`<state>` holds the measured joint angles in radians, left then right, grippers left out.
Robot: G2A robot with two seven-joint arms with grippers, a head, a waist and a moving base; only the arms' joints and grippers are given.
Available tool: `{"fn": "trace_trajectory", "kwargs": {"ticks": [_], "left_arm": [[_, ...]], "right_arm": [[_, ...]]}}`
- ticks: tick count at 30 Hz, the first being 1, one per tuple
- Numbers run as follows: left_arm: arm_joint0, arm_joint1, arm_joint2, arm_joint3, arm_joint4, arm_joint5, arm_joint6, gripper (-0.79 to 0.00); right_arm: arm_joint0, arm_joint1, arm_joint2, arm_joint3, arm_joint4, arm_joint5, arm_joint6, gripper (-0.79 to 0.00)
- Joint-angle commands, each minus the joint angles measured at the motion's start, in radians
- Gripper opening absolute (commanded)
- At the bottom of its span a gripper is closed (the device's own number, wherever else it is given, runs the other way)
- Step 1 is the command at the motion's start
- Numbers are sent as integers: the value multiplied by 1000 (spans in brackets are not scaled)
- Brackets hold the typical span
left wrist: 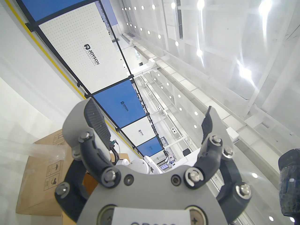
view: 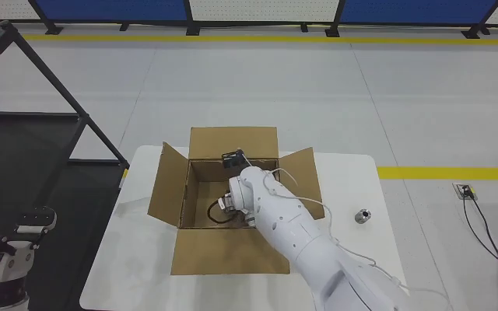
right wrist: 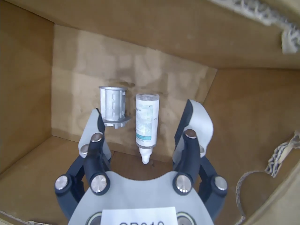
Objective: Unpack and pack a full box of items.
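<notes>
An open cardboard box stands in the middle of the white table. My right arm goes down into it from the near right. Inside, my right gripper is open above the box floor. Two items lie there side by side: a white tube bottle with a pale label between the fingers' line, and a grey metal cylinder part close to one fingertip. My left gripper is open and empty, pointing up toward the ceiling.
A small metal cylinder sits on the table right of the box. The box's four flaps are folded outward. My left arm stays beyond the table's left edge. A black frame stands at the left.
</notes>
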<state>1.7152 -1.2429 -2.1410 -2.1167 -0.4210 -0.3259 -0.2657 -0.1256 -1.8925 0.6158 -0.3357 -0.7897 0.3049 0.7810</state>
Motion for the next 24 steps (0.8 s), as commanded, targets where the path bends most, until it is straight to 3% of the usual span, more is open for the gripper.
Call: {"fn": "trace_trajectory", "kwargs": {"ticks": [1,8,12,13,18,24], "left_arm": [[0,0,0,0,0,0,0,0],[0,0,0,0,0,0,0,0],[0,0,0,0,0,0,0,0],[0,0,0,0,0,0,0,0],[0,0,0,0,0,0,0,0],[0,0,0,0,0,0,0,0]], "right_arm": [[-16,12,9,-36,-10,-1,-21,0],[-157,96,50,-326,-128,-9,-54,0],[-322,178,109,-650,-288,29,-6,0],[-401,212,146,-795,-358,33,25,0],[-700,307,300,-1261,-554,-64,114,0],[-728,314,316,-1296,-564,-80,118,0]]}}
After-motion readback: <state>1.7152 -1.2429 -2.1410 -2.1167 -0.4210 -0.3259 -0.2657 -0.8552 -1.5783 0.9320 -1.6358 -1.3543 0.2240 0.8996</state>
